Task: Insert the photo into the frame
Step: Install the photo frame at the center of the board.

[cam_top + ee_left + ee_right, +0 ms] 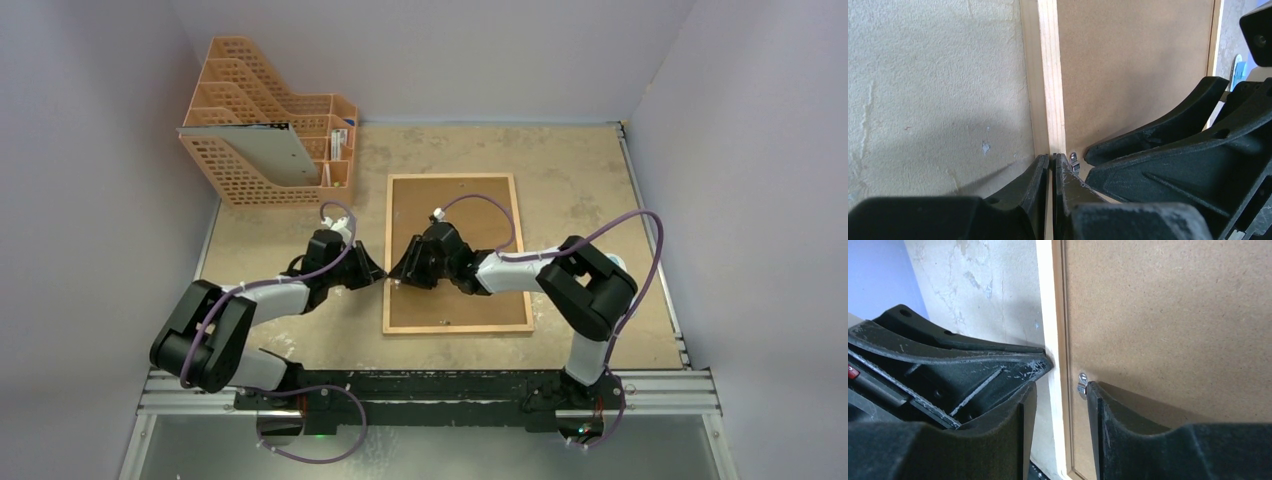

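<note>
Beige bench (560, 160) holds the frame (452, 177) face-down at its middle, long axis near-to-far, brown backing panel (420, 205) hiding its inside. At its left rail the left claw (378, 274) is clenched; the right claw (396, 272), released, straddles that rail

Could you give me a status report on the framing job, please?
Left pincer shut, tips at frame rail. Right pincer open, astride same rail by metal clip. Backing board in frame; photo not visible.

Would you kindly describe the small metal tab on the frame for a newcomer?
The frame lies back-up on the table, brown backing board showing. Follow its left rail to where the left gripper and right gripper meet. The tab sits there at the board's edge: small, shiny silver against brown.
</note>
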{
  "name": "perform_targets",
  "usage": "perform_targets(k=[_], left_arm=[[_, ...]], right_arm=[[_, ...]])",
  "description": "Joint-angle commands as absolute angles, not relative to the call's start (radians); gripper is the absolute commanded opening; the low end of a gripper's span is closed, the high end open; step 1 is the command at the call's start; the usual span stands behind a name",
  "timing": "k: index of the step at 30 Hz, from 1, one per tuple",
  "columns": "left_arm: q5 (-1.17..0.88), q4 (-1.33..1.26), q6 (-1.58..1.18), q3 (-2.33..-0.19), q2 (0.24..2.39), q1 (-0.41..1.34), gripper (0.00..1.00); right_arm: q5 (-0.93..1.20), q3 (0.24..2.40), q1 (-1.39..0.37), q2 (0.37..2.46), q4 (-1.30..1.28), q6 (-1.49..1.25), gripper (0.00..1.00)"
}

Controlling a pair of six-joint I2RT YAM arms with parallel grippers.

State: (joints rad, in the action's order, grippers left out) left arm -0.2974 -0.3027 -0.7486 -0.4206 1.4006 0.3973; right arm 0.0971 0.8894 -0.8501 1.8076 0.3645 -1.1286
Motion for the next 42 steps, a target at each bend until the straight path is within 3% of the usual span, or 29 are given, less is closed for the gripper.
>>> perform_targets(k=[1, 8, 13, 19, 21, 26, 30, 42], left_arm=[[-0.315, -0.196, -0.744, -0.403, 1.386, 0.403, 0.01], [-0.309, -0.224, -0.720, -0.369, 1.375, 0.405, 0.02], [-0.314, -0.239, -0.723, -0.336, 1.329, 0.405, 0.17], [-0.357, -0.264, -0.723, -0.329, 1.309, 0.428, 0.28], [-0.365, -0.255, -0.719, -0.334, 1.313, 0.440, 0.27], [-0.351, -0.247, -0.715, -0.316, 1.315, 0.451, 0.09], [-0.346, -0.245, -0.713, -0.309, 1.318, 0.460, 0.04], [-0.331, -0.228, -0.710, -0.297, 1.312, 0.465, 0.00]], right_arm=[[0.041, 0.937, -0.862, 1.798, 0.316, -1.162, 0.44], [-0.028, 0.881, -0.867, 1.759, 0.385, -1.221, 0.37], [-0.034, 0.820, -0.867, 1.715, 0.456, -1.191, 0.41], [-0.003, 0.783, -0.876, 1.747, 0.533, -1.161, 0.32], [-0.003, 0.792, -0.878, 1.760, 0.516, -1.160, 0.31], [-0.006, 0.781, -0.894, 1.769, 0.505, -1.174, 0.35], [-0.003, 0.784, -0.897, 1.795, 0.515, -1.163, 0.35], [0.062, 0.755, -0.899, 1.855, 0.641, -1.184, 0.34]])
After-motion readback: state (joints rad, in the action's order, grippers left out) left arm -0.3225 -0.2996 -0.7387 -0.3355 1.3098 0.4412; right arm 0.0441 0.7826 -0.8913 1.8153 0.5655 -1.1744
